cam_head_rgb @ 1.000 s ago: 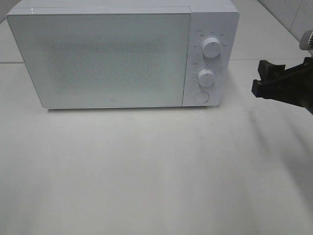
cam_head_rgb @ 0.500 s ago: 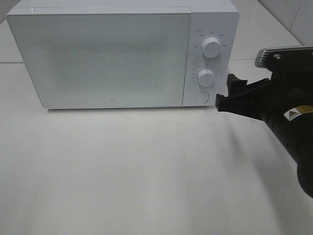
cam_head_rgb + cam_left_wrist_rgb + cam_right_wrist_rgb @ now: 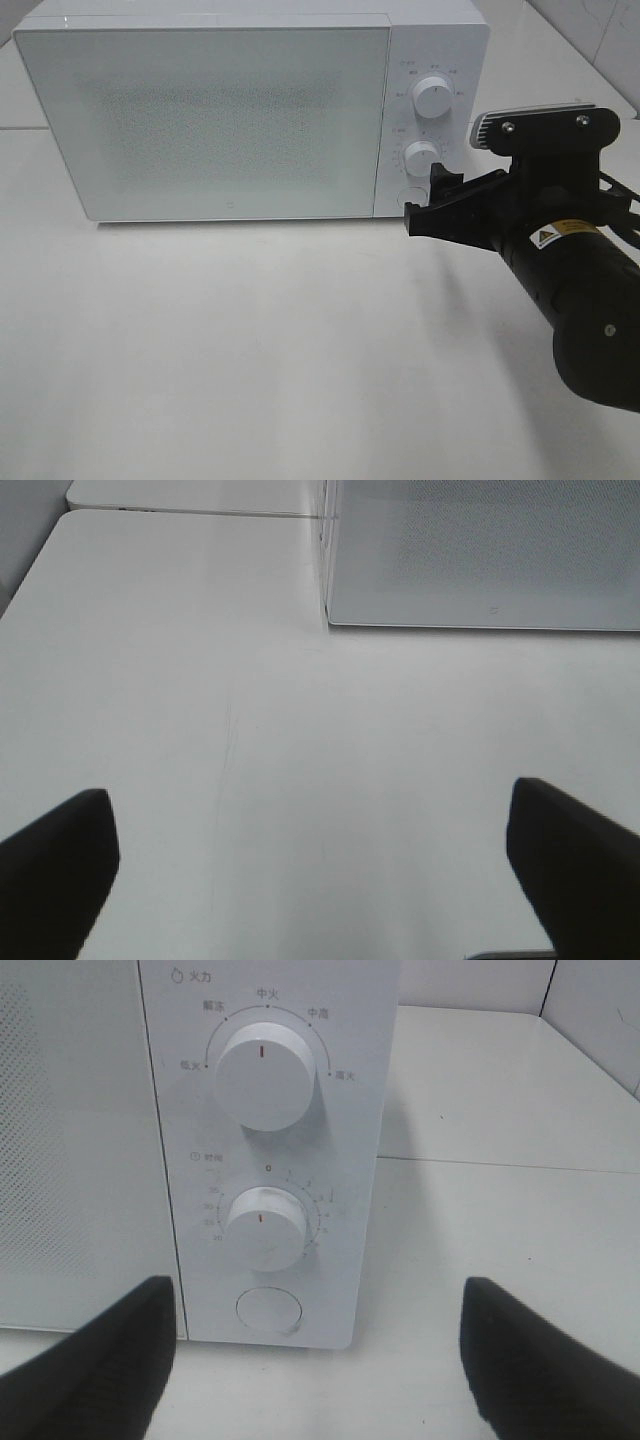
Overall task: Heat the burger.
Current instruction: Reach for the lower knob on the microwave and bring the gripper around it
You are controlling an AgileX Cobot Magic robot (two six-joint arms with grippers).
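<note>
High view: white microwave (image 3: 200, 115) at 11 o'clock on worktop (image 3: 250, 350), door shut; right pincer (image 3: 427, 203) at 3 o'clock, open, empty, near round button (image 3: 411, 198).
Left wrist: left pincer (image 3: 315, 845) spread wide, empty.
Right wrist: two dials (image 3: 264, 1075) ahead.
Burger's place: cannot tell.

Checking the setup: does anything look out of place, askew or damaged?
Nothing stands out. The microwave sits square on the table, door shut, its two knobs and round button intact. The open right gripper hovers before the panel. No burger is in view; the frosted door hides the inside.
</note>
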